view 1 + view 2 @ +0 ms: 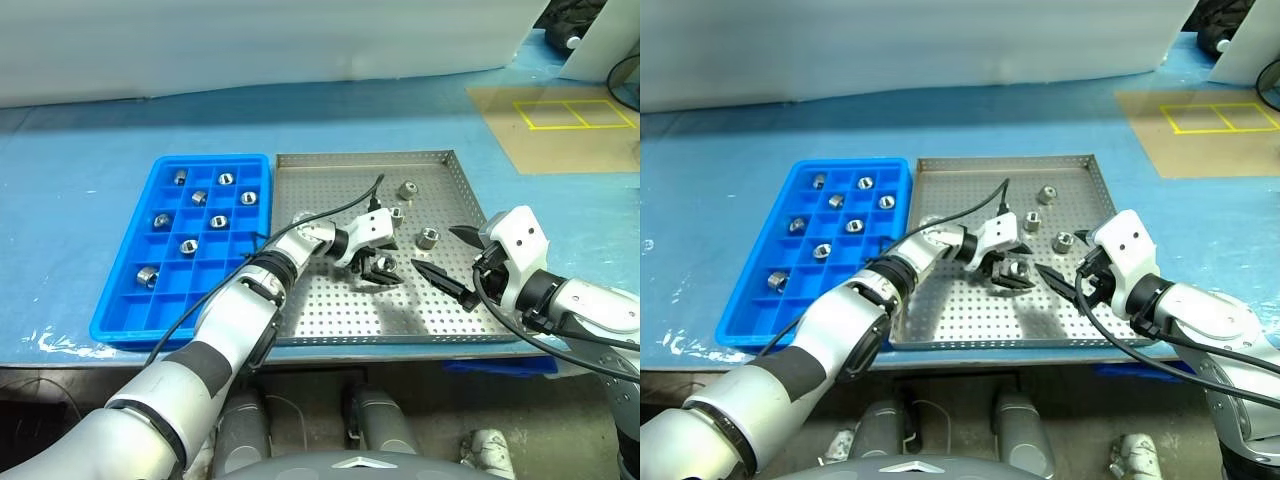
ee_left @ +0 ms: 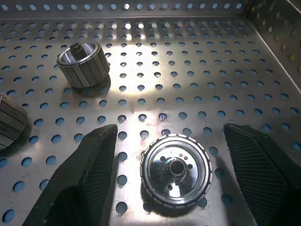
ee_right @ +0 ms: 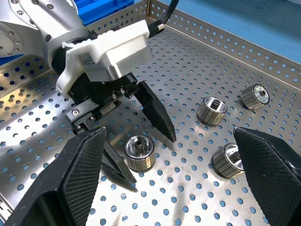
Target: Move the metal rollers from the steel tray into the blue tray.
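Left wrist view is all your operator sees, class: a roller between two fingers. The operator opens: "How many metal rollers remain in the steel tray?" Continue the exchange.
Observer: Four metal rollers in the steel tray, counting the one between the left gripper fingers.
Operator: How many are in the blue tray?
Observer: Eight in the blue tray, each in its own compartment.
Operator: Where is the other arm?
Observer: The right gripper hovers over the steel tray's right side, fingers open and empty.
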Motion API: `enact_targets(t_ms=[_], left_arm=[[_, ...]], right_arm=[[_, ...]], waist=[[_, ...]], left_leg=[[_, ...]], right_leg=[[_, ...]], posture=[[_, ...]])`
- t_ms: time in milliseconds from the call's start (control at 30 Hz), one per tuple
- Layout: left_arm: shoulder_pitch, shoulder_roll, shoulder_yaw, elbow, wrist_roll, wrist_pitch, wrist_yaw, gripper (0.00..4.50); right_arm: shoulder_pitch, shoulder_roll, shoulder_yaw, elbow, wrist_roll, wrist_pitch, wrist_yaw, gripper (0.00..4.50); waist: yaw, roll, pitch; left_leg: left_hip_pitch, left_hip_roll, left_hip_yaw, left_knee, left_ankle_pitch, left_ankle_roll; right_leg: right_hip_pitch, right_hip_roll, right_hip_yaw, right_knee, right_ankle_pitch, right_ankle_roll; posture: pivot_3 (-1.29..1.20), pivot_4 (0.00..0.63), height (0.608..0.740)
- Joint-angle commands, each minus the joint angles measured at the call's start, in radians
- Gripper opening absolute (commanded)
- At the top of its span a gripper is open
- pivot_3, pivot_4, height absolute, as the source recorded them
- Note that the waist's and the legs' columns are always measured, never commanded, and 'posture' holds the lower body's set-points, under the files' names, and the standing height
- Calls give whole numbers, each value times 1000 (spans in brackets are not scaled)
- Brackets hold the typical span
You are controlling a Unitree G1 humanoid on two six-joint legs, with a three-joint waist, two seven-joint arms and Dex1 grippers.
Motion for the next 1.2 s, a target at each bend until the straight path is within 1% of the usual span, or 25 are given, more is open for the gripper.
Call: enact_targets(t_ms=[33,133,167,233,267,367,467,567,633,667,700,767,800,967,1067,1200], left_arm=[[8,-5,-5,2,25,-6,27,3809],[16,-7,-2,5,35,-2,23,3809],[18,-7,-1,5,37,-1,21,3425],[20,-3,-8,5,52,-7,37,2926],[21,-2,-10,4,59,-12,52,2578],[23,3,-4,5,58,-14,38,2578],[30,10,-8,5,68,-27,49,2063],[34,10,-4,6,71,-29,57,2063],[37,13,3,5,62,-24,18,2063],[38,14,6,4,58,-23,1,1812],[40,17,9,2,54,-23,-13,1774],[33,18,13,2,65,-25,75,1772],[28,18,21,2,62,-25,94,1772],[-9,38,101,-20,-13,-43,84,1772],[-41,80,171,-41,-81,-22,31,1772],[-63,167,212,-74,-117,-36,-30,1772]], right_arm=[[-4,-14,-28,-29,15,-8,-12,4500],[-8,-13,-20,-27,15,-9,-17,4500],[-9,-13,-19,-27,16,-10,-18,4500],[-11,-12,-16,-26,18,-9,-21,4500],[-10,-11,-17,-26,20,-9,-22,4500],[-9,-11,-11,-27,23,-9,-23,4500],[-12,-11,-3,-25,28,-10,-25,4500],[-11,-15,-2,-26,40,-8,-17,4500],[-9,-22,0,-27,49,-6,-7,4500],[-8,-25,0,-27,53,-6,-5,4500],[-5,-28,0,-26,57,-7,-3,4500],[3,-36,3,-26,61,-7,3,4500],[5,-38,4,-26,63,-8,4,4500],[-12,-39,27,-14,65,-15,1,4500],[-39,-45,50,10,59,-29,10,4500],[-106,-41,85,72,65,-52,31,4500]], waist=[[0,0,0],[0,0,0],[0,0,0],[0,0,0],[0,0,0],[0,1,0],[0,1,0],[0,1,-1],[0,1,-1],[0,1,-1],[0,1,-1],[1,1,-1],[1,1,-1],[2,1,-1],[3,1,-1],[4,1,-1]], left_leg=[[0,0,0,0,0,0],[0,0,0,0,0,0],[0,0,0,0,0,0],[0,0,0,0,0,0],[0,0,0,0,0,1],[0,0,0,0,-1,1],[1,1,0,0,-1,1],[1,1,0,-1,-1,2],[1,1,0,-1,-1,2],[2,1,0,-1,-1,2],[2,1,0,-1,-1,2],[2,1,0,-2,-2,3],[2,1,0,-2,-2,3],[2,1,0,-2,-2,3],[1,1,-1,-2,-2,3],[2,1,-1,-2,-2,2]], right_leg=[[0,0,0,0,0,0],[0,0,0,-1,0,0],[0,0,0,-1,0,0],[0,0,0,-1,0,0],[1,0,0,-1,0,0],[2,0,0,-2,0,0],[2,-1,0,-3,0,1],[3,-1,0,-4,1,1],[4,-1,0,-6,1,1],[4,-1,0,-6,1,1],[4,-1,0,-6,1,1],[5,-1,0,-7,1,1],[5,-1,0,-7,1,1],[4,-1,0,-7,1,1],[4,-1,0,-7,1,1],[4,-1,0,-7,1,1]], posture=[[-638,150,740],[-636,150,740],[-636,150,740],[-633,150,740],[-630,150,740],[-629,150,740],[-624,150,740],[-619,150,740],[-615,150,740],[-615,150,740],[-610,150,740],[-604,150,740],[-599,150,740],[-572,150,740],[-532,150,740],[-465,150,740]])
